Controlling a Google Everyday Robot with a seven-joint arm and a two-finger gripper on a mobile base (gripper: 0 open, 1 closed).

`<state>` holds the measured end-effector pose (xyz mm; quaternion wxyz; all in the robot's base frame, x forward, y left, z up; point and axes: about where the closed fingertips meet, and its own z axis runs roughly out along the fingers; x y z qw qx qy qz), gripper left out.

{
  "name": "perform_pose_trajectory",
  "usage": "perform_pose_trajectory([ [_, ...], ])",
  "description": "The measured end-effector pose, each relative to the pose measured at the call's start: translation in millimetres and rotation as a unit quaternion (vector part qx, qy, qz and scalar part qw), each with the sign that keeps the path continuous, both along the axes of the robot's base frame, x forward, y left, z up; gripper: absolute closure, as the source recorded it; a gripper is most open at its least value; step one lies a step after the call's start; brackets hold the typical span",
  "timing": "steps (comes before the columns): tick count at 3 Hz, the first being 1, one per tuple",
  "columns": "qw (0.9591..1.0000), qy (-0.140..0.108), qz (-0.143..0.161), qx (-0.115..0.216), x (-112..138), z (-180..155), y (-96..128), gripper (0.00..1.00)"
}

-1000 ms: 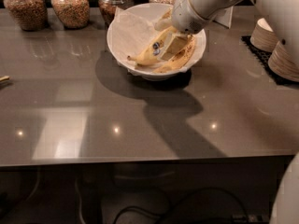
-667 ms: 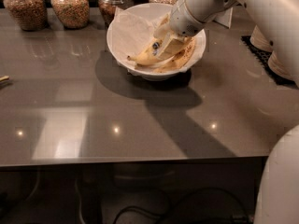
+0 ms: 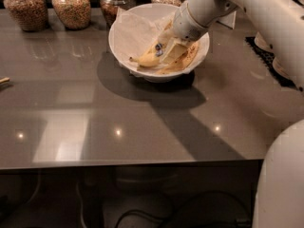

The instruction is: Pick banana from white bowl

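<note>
Gripper: you find the gripper [image 3: 172,51] down inside the bowl [image 3: 156,75], at the banana's right-hand part and right over it.
Grip: you cannot tell whether it is clenched on the banana or released; the wrist hides the place where they meet.
Banana: the banana [image 3: 148,59] lies in the bowl on the crinkled paper [image 3: 135,32], one tip pointing left. Its right end vanishes under the gripper. The blue sticker [image 3: 158,46] shows just left of the gripper.
Second fruit: a speckled banana [image 3: 186,61] lies under and to the right of the gripper, and you see only a part of it.
Bowl: it stands at the back of the table [image 3: 95,118]; its far right rim is hidden by the arm [image 3: 247,4].
Cut off: the four jars [image 3: 71,6] behind the bowl lose their tops at the upper edge. A small thing at the left edge [image 3: 3,80] is too clipped to name. The dark mat [image 3: 266,56] at the right is mostly behind the arm.
Robot body: a pale bulk [image 3: 280,184] fills the lower right corner, blurred.
Change: the banana and bowl lie where they lay a second ago, and the banana is not raised. The gripper keeps almost the same spot in the bowl. The pale body has grown to take far more of the lower right corner than it did then.
</note>
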<state>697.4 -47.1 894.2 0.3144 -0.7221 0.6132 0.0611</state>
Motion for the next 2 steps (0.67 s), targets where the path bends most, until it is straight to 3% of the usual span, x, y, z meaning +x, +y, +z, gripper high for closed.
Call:
perform_pose_trajectory([
  [2,0.9998,0.004,-0.013,-0.013,14.8,-13.9,-5.6,0.44],
])
